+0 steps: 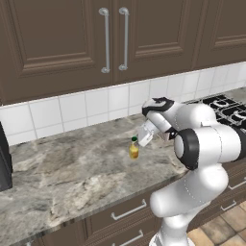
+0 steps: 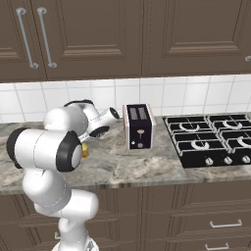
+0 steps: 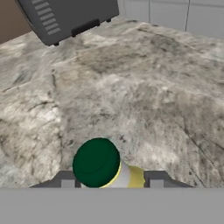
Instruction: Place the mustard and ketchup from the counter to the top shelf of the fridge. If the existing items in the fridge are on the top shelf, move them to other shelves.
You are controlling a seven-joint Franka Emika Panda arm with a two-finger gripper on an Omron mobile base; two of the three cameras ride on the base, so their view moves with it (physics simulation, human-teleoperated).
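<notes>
In the hand view, my claw [image 3: 112, 180] sat with one dark fingertip on each side of the mustard bottle [image 3: 107, 167], up around the height of the green cap. Whether the fingertips actually pinched the bottle I could not tell.

The left base view showed the mustard bottle [image 1: 134, 148] standing on the marble desk [image 1: 62, 168], just beside my white hand, about midway between the tiled wall and the desk's front edge. In the right base view, my arm covered nearly all of the bottle [image 2: 85, 150]; a small yellow patch remained visible.

The right base view also showed a dark toaster [image 2: 138, 125] near the bottle and a stove [image 2: 211, 137] beyond it. The bottle stood upright, long axis vertical, green cap uppermost.
</notes>
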